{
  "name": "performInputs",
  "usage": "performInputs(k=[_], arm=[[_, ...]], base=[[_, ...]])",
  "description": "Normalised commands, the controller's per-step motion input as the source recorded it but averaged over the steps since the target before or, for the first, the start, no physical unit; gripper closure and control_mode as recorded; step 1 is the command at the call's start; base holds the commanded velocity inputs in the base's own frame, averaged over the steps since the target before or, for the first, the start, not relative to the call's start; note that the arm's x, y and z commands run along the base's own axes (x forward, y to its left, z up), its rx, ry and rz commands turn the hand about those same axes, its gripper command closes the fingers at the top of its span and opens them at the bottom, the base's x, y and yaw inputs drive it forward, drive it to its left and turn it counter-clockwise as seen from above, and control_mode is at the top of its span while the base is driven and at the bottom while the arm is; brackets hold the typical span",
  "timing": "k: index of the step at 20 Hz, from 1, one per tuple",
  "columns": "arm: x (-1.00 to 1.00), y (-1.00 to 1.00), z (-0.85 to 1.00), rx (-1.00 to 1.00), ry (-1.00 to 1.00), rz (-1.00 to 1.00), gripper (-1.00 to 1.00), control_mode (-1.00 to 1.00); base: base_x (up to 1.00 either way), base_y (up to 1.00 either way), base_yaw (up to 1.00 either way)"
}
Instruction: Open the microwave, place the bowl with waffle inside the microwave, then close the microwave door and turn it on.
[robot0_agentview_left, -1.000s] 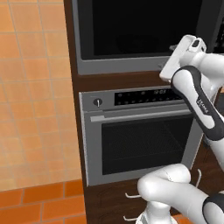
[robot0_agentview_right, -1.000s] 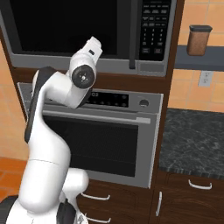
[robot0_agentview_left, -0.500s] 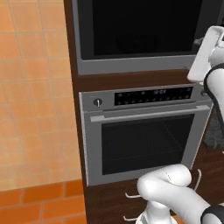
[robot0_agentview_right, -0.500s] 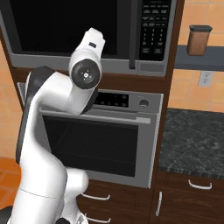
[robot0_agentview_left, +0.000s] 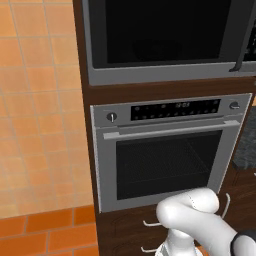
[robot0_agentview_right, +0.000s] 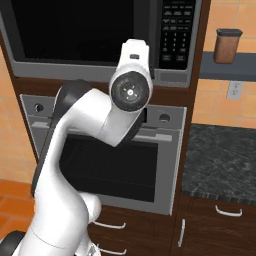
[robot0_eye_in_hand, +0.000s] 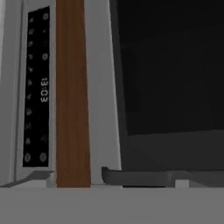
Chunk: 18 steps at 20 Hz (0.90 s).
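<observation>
Kitchen wall | microwave door (robot0_agentview_left: 165, 32) shut | arm apparently swung rightward since earlier

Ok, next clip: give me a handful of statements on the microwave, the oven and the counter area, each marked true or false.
1. The microwave door is shut. True.
2. The oven sits directly above the microwave. False: it sits below it, with a brown wood strip between them.
3. The oven display reads 13:03. True.
4. A bowl stands on the dark counter. False: the visible part of the counter carries no bowl.
5. A brown canister stands on a shelf to the right of the microwave. True.
6. The oven door hangs open. False: it is closed flush.
</observation>
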Motion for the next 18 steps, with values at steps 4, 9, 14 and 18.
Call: performInputs(k=[4, 9, 14, 18], arm=[[0.0, -1.0, -0.39, -0.55, -0.15, 0.0, -1.0, -1.0], [0.0, -0.91, -0.3, -0.61, -0.21, -0.02, -1.0, -1.0], [-0.12, -0.06, 0.19, -0.22, -0.18, 0.01, -1.0, -1.0], [-0.03, 0.21, 0.65, -0.14, -0.17, 0.0, -1.0, -1.0]], base=[[0.0, 0.0, 0.0], [0.0, 0.0, 0.0], [0.0, 0.0, 0.0], [0.0, 0.0, 0.0]])
